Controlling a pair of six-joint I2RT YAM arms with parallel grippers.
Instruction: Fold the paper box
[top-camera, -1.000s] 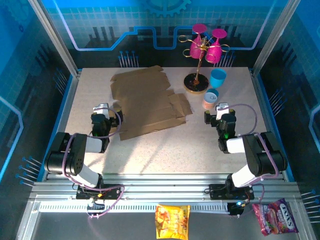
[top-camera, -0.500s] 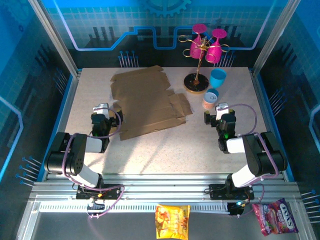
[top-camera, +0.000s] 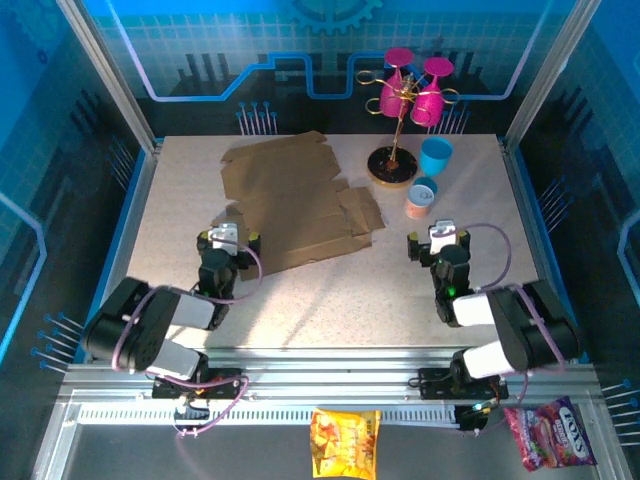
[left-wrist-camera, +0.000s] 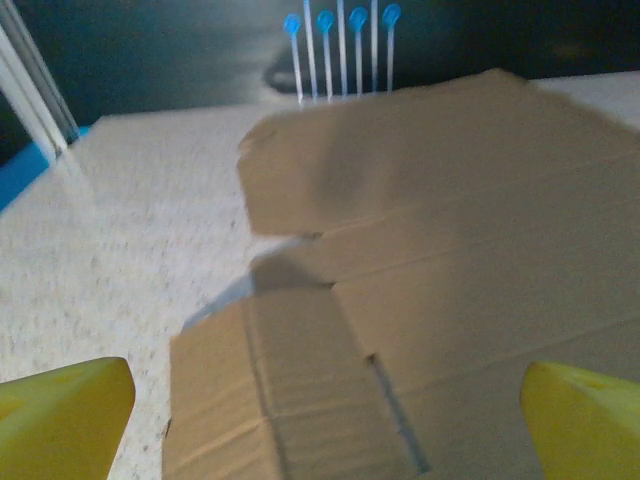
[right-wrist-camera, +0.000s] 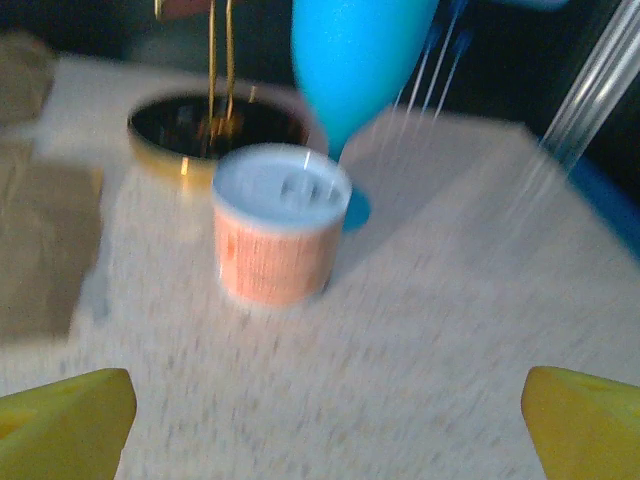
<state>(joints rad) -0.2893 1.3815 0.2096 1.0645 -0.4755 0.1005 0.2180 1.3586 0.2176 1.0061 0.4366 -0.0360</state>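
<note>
Both tools sit low over the worktop in the top view, arms folded back: your left tool points at the near edge of the flat paper box, your right tool at an orange can. Left wrist view: fingers spread wide, empty, paper box just ahead. Right wrist view: fingers spread wide, empty, orange can ahead.

The speckled surface carries a flat brown box spread from its far edge toward the middle, and, near the far right corner, a round stand, a blue cup and an orange can.
</note>
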